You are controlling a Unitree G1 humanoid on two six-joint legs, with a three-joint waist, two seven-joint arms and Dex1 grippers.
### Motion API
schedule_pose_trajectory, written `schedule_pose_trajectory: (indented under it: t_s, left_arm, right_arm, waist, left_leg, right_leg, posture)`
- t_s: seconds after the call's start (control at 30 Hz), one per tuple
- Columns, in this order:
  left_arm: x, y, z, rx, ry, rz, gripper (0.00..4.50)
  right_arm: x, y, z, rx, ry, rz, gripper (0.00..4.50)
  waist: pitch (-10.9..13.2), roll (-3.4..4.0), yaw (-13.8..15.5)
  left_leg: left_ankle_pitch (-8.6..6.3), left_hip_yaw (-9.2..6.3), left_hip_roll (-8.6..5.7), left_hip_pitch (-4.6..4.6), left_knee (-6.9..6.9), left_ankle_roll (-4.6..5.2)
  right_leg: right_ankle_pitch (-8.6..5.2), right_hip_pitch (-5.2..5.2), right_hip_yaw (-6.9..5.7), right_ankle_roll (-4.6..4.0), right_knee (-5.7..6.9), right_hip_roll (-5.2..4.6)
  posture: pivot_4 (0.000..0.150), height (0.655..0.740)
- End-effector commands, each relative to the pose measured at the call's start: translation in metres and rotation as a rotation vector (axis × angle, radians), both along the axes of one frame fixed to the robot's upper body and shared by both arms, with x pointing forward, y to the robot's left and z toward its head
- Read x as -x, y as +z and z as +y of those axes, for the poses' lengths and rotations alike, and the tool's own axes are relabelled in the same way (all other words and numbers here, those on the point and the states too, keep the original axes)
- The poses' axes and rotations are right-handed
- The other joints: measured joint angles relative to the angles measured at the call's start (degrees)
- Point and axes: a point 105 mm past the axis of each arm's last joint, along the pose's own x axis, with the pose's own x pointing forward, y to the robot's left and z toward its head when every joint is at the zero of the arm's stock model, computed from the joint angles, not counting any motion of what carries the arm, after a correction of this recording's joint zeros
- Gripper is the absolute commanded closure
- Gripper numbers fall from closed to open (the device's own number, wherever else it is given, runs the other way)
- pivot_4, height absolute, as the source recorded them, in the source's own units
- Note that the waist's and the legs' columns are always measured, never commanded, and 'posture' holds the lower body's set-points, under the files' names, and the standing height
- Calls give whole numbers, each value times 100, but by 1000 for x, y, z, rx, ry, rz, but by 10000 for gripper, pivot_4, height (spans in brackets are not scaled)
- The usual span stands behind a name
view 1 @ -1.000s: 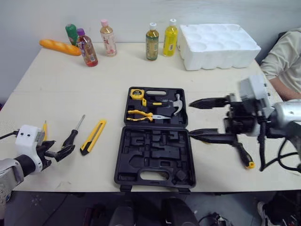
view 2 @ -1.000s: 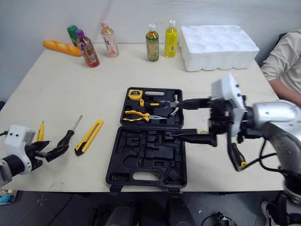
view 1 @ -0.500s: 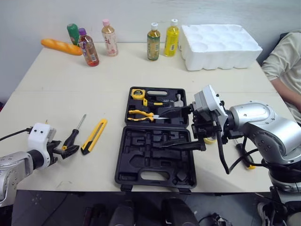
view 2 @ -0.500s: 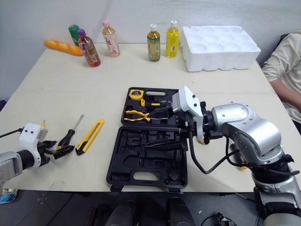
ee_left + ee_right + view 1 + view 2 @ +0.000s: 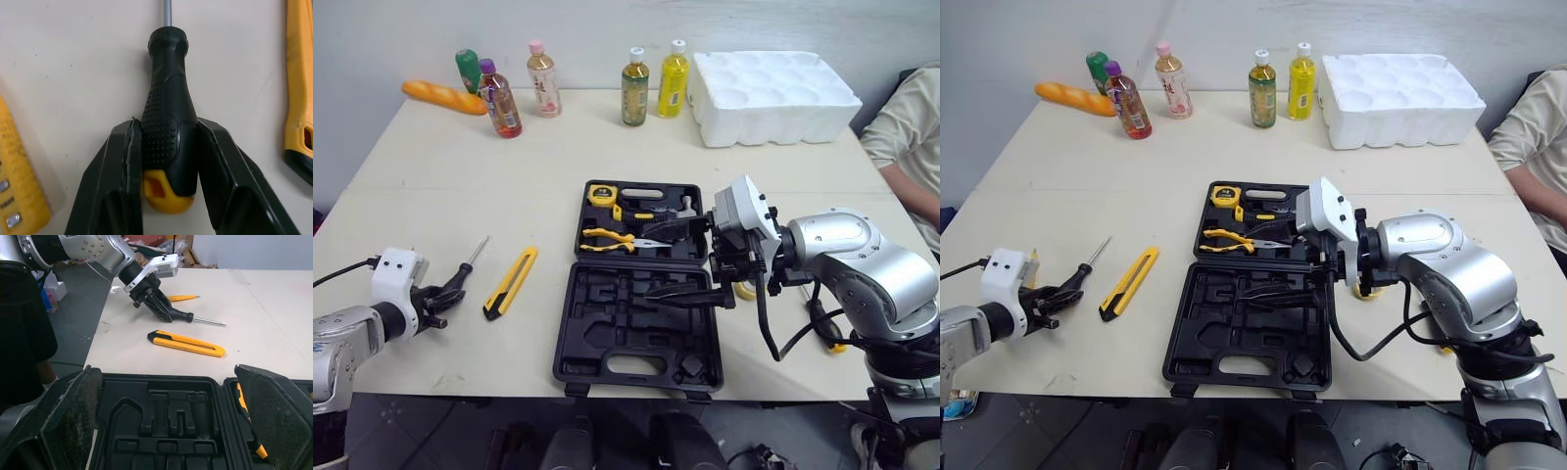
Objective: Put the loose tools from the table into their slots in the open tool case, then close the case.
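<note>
From the head, the left arm is reaching low along the pale table [image 5: 460,166]. Its left gripper [image 5: 438,297] is pinching the black-handled steel-shafted screwdriver [image 5: 462,276], which is lying near the slim yellow utility knife [image 5: 510,283]. The right arm is bending inward, and the right gripper [image 5: 649,262] is hanging spread wide over the open black moulded-plastic tool case [image 5: 564,352].

From the left wrist, the fingers [image 5: 112,186] are clamping the dimpled, rubbery handle just ahead of its yellow end cap.

From the right wrist, rough-faced pads [image 5: 73,406] are framing the case's recessed slots.
</note>
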Motion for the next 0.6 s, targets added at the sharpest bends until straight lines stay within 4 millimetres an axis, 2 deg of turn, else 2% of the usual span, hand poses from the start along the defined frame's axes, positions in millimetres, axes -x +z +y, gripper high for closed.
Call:
schedule_pose_trajectory:
  t_s: [0.03, 0.13, 0.23, 0.27, 0.3, 0.47, 0.53, 0.6]
  left_arm:
    - [-14, 50, -33, -97, -221, -127, 33943]
    - [-20, 76, -71, -176, -466, -146, 33943]
    - [-27, 85, -94, -234, -617, -126, 33943]
    - [-31, 87, -109, -258, -703, -119, 33943]
    - [-34, 88, -122, -280, -782, -109, 33943]
    - [-35, 83, -163, -335, -1030, -23, 33943]
    - [-33, 80, -171, -347, -1090, 8, 33943]
    - [-31, 76, -178, -351, -1158, 50, 33943]
  right_arm:
    - [0, 8, -5, -6, -16, -43, 0]
    - [-1, 2, -17, 15, -75, -31, 0]
    - [0, -9, -29, 62, -145, -17, 0]
    - [1, -17, -36, 92, -193, -6, 0]
    - [1, -24, -42, 115, -238, 10, 0]
    - [5, -40, -54, 140, -358, 44, 0]
    - [7, -44, -57, 146, -387, 56, 0]
    - [9, -52, -61, 163, -434, 76, 0]
  waist:
    - [2, -4, -1]
    - [2, -3, 6]
    - [2, 1, -1]
    - [3, 1, 1]
    - [3, 0, 5]
    - [3, 0, -33]
    - [3, 0, -26]
    - [5, -3, -4]
  left_leg:
    - [0, -3, 0, -6, 0, 0]
    - [4, -9, -1, -17, -1, -11]
    - [10, -9, -3, -22, -4, -25]
    - [10, -6, -3, -22, -5, -25]
    - [10, -4, -3, -23, -4, -24]
    - [13, 1, -2, -65, 14, -19]
    - [23, 13, -3, -111, 36, -20]
    - [31, 15, -2, -115, 39, -21]
  right_leg:
    - [0, -1, -4, 0, -4, 0]
    - [0, -2, -11, 0, -21, -1]
    - [0, 0, -14, 0, -33, -3]
    - [0, 0, -13, 0, -33, -2]
    - [0, 0, -13, 0, -32, -2]
    - [4, -31, -11, 8, -12, 8]
    - [7, -88, 5, 13, 27, 15]
    - [6, -99, 9, 13, 41, 17]
  posture:
    - [1500, 7400]
    - [1500, 7400]
    - [1500, 7400]
    - [1500, 7400]
    - [1500, 7400]
    - [1500, 7400]
    - [1500, 7400]
    - [1500, 7400]
